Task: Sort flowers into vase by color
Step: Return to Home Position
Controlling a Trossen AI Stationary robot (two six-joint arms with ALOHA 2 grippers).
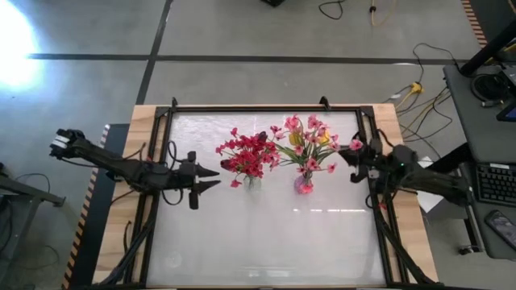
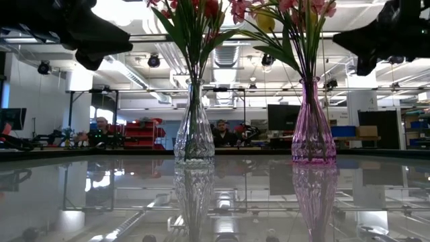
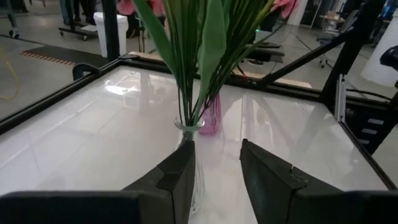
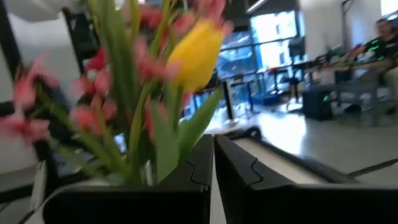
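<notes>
White glossy bench: my left hand gapes empty nine o'clock of clear glass vase; my right hand, pinched closed, three o'clock of pink glass vase.

- The high view looks straight down on the whole surface. The clear vase stands near centre, with the pink vase at its 3 o'clock.
- The low view sits at surface height, facing level across into the room, near both vases.
- The left wrist view looks past the left gripper at the clear vase close by, with the pink vase beyond.
- The right wrist view looks past the right gripper, tight on a yellow flower.
</notes>
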